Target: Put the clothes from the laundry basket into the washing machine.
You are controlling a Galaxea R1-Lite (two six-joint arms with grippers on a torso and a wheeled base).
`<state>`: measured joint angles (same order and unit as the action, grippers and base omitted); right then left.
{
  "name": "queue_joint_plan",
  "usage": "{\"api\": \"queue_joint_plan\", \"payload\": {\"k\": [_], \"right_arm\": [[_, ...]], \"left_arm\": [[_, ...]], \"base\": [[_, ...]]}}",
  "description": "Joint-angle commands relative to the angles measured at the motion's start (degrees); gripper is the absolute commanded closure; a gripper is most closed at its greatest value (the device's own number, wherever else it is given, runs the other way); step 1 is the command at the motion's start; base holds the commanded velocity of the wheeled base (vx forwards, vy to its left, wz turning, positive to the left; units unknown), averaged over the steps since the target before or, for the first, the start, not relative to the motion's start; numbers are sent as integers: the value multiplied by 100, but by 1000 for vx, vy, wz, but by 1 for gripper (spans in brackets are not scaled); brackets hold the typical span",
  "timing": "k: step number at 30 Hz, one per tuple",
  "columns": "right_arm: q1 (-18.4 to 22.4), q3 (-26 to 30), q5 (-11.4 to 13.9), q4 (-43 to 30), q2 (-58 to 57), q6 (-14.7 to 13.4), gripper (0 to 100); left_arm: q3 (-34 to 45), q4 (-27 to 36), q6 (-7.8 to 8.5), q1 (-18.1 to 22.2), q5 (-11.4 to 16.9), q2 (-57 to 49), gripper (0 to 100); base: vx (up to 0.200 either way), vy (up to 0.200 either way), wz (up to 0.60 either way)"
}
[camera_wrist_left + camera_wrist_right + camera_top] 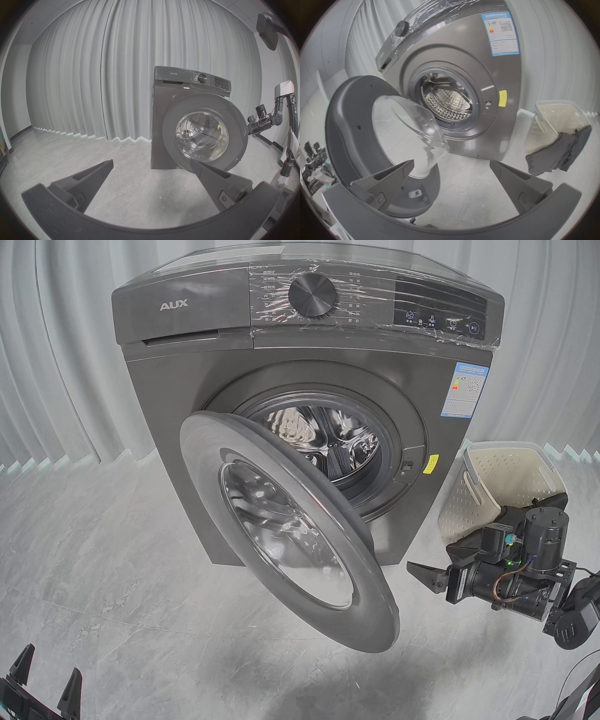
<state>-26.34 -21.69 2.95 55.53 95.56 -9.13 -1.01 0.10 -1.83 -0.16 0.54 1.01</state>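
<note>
The left gripper [50,662] hung low and the right gripper [451,165] sat near the open door [294,540], both spread and empty. Farther off, dark clothes [556,153] draped over the laundry basket [500,474] (just beside the washing machine [187,384]); a tug might topple it.

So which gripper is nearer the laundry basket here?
Right. The right gripper is close by the laundry basket; the left gripper is far off, across the open door.
</note>
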Motion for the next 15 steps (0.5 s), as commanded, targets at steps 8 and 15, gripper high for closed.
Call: {"api": "queue_joint_plan", "payload": {"k": [8,15], "right_arm": [[-881,-363,-866,11,622,-353,0],[-1092,-327,-814,178,736,-423,0]], "left_arm": [[84,-1,-2,-2,-1,-101,0],[84,-1,-2,-2,-10,-101,0]], "base": [[0,0,0],[0,0,0]]}}
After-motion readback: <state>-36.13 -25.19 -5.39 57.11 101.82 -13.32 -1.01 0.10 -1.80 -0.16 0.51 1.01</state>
